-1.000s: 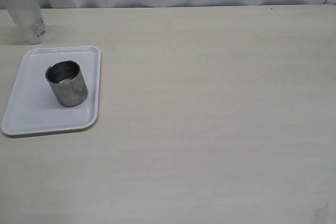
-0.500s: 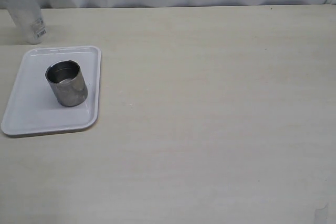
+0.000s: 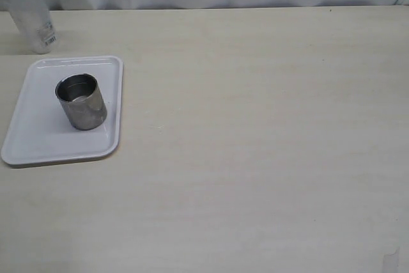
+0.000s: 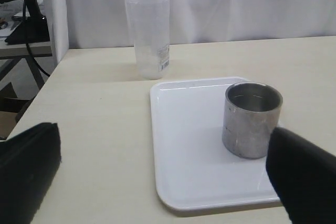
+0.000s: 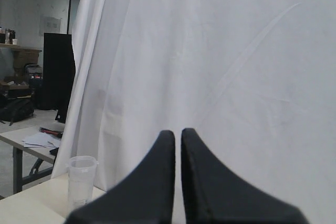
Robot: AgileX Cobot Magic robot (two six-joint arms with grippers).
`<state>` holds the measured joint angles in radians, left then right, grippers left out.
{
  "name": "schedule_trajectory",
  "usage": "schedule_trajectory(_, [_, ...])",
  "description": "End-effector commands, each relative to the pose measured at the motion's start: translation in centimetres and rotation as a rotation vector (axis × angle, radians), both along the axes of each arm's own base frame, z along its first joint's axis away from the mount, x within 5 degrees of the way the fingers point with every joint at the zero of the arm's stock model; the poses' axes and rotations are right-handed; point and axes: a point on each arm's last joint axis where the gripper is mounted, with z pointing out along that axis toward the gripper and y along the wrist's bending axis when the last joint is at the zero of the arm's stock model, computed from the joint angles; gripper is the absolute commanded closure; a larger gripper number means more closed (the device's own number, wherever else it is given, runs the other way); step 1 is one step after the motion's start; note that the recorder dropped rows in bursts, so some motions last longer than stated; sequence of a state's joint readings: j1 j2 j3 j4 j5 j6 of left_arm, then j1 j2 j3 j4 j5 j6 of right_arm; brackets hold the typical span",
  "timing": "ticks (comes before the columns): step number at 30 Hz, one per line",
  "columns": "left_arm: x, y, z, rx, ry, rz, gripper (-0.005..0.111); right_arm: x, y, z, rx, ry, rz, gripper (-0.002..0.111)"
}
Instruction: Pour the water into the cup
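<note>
here, the left gripper (image 4: 165,176) is hovering low over the table (image 4: 100,129), its jaws spread wide and gripping nothing, facing the cup (image 4: 252,120), which is standing upright on the white tray (image 4: 184,150). the right gripper (image 5: 177,136) is pointing level at a white curtain (image 5: 236,51), fingers pressed together, empty.

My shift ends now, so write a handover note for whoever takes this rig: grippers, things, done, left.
Left gripper open, empty, facing the cup, which stands upright on the white tray.
Right gripper shut, holding nothing.
Clear beaker stands on the table beside the tray, untouched.
Done: nothing visible.
Left: grasp beaker, pour into cup.
</note>
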<state>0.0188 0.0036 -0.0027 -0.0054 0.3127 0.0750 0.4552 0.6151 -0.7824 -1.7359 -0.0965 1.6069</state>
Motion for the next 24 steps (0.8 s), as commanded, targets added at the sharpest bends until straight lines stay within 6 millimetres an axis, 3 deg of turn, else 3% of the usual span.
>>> schedule_trajectory(1, [0.0, -0.05, -0.01, -0.005, -0.008, -0.007, 0.004, 0.05, -0.11, -0.11, 0.006, 0.005, -0.011, 0.104])
schedule_trajectory(24, [-0.01, 0.02, -0.04, -0.028, -0.005, 0.006, 0.004, 0.05, -0.11, -0.11, 0.006, 0.005, -0.011, 0.104])
